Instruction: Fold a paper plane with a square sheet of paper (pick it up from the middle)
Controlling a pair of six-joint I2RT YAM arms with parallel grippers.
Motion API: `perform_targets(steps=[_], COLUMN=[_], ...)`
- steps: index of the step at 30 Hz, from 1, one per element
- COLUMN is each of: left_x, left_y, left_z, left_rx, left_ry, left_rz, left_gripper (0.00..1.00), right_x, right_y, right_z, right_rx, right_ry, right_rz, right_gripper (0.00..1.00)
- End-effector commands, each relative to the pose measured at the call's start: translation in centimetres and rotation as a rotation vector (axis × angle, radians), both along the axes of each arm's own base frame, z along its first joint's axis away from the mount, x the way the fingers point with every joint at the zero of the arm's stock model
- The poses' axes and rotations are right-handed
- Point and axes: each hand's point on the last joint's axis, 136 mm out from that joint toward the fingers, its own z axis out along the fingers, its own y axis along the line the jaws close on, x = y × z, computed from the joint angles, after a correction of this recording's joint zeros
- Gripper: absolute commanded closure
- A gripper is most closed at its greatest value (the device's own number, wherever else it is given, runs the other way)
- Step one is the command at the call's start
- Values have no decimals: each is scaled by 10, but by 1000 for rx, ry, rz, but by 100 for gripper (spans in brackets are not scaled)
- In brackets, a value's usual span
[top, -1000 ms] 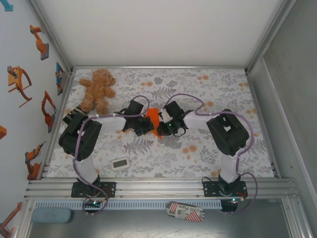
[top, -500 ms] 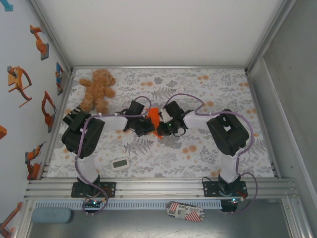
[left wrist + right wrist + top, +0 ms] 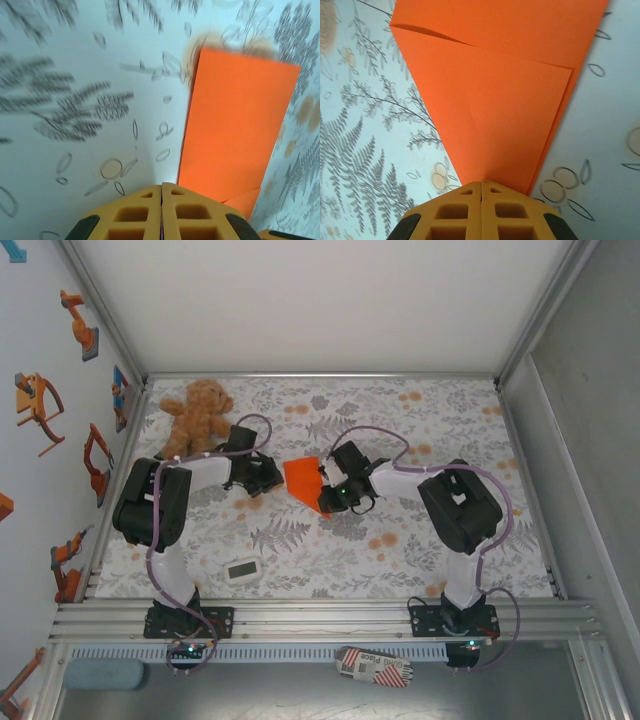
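Orange sheet of paper (image 3: 302,477), right of the teddy bear (image 3: 197,422), is pinched by my right claw (image 3: 481,186). My left claw (image 3: 161,189) (nearer the bear) is pressed together beside it.

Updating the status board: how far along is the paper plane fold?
Done: the paper has a slanted flap folded over another layer. In hand: the right gripper is shut on its edge; the left gripper is shut beside it. To do: no pointed dart yet, so more folds.
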Motion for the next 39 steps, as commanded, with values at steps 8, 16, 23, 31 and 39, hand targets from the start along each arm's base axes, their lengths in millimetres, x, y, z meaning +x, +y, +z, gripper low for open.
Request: perform_targets(steps=[8, 16, 23, 31, 39], left_x=[-8, -33, -34, -32, -27], left_y=[17, -2, -26, -35, -41], left_z=[46, 37, 25, 17, 15], left_rx=[-8, -111, -164, -186, -187], left_ry=[-102, -67, -31, 0, 12], left_rz=[121, 187, 176, 190, 200], left_gripper=[79, 62, 57, 55, 54], right_x=[21, 41, 54, 51, 39], right_y=[13, 18, 17, 8, -2], right_z=[68, 46, 26, 1, -16], right_rx=[118, 152, 78, 21, 19], right_ry=[-129, -44, -37, 3, 57], right_rz=[25, -202, -227, -245, -278], right_gripper=[100, 94, 94, 87, 84])
